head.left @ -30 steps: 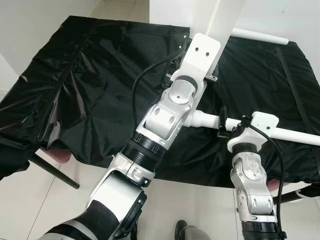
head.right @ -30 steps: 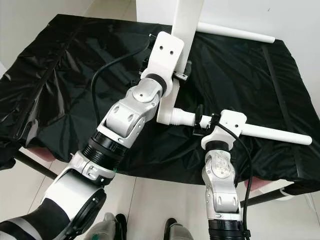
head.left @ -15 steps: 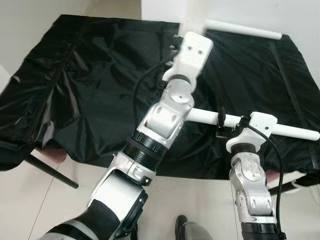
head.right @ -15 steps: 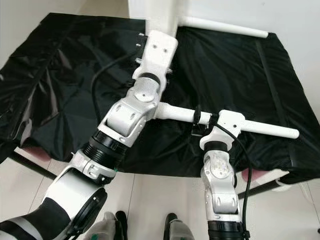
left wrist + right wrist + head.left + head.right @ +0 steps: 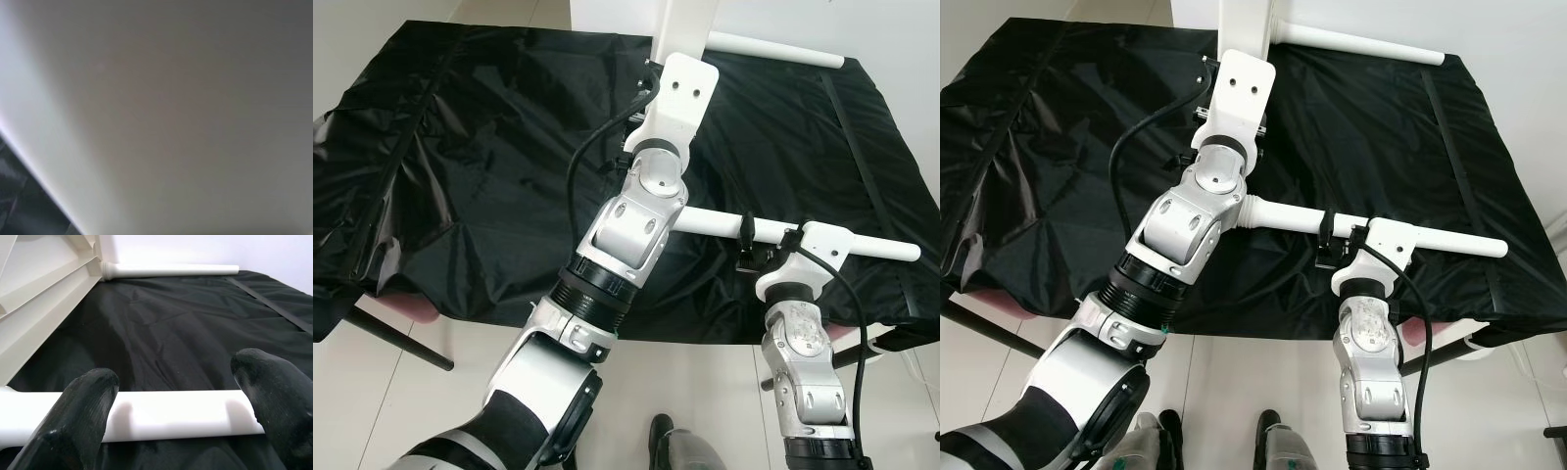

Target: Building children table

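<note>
The right gripper was held with fingers spread along a white leg. The left gripper's jaw state could not be determined against the white tabletop.

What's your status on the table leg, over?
Right gripper over the near white leg, fingers open. Left gripper's fingers hidden, up against the white tabletop panel. Far leg already on. Black cloth underneath, nothing blocking.
</note>
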### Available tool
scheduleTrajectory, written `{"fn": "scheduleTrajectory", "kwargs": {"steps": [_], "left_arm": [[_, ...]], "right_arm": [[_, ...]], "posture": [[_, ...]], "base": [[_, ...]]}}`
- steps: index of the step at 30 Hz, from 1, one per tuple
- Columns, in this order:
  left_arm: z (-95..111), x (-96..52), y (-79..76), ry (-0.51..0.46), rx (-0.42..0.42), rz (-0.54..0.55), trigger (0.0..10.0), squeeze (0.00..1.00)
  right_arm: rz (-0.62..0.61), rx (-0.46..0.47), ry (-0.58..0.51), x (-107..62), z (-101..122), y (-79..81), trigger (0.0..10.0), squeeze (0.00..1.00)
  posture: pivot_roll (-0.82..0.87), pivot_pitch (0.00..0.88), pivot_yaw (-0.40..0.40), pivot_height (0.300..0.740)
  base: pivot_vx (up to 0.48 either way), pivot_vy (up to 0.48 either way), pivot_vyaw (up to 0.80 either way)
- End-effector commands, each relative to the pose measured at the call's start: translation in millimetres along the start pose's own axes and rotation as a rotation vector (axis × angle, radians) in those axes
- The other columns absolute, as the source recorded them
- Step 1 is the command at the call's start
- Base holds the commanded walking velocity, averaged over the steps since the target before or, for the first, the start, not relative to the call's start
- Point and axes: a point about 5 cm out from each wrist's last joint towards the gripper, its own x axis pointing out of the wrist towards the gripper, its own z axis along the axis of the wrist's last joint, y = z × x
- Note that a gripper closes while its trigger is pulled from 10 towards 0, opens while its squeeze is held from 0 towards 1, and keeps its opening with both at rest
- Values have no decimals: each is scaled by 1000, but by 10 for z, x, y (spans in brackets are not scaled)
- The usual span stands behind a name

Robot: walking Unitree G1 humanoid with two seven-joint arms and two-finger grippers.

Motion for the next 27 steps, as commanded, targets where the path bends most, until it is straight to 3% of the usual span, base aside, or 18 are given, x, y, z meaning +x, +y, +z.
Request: {"fn": "scheduleTrajectory", "kwargs": {"steps": [1, 4, 10, 27], "left_arm": [[-178, -64, 4, 110, -47, 165, 0, 0], [-194, -60, 53, 114, -43, 182, 0, 0], [-300, -88, 373, 132, -11, 293, 0, 0], [-306, -256, 686, 129, 33, 379, 0, 0]], "right_arm": [[18, 8, 26, 5, -59, 35, 10000, 0], [27, 11, 28, 16, -62, 53, 10000, 0], [48, 18, 28, 54, -66, 100, 10000, 0], [67, 21, 23, 133, -73, 122, 10000, 0]], "posture": [[131, 239, -19, 740], [131, 239, -19, 740], [162, 241, -44, 740], [177, 245, -60, 740]], "base": [[0, 0, 0], [0, 0, 0], [0, 0, 0], [0, 0, 0]]}}
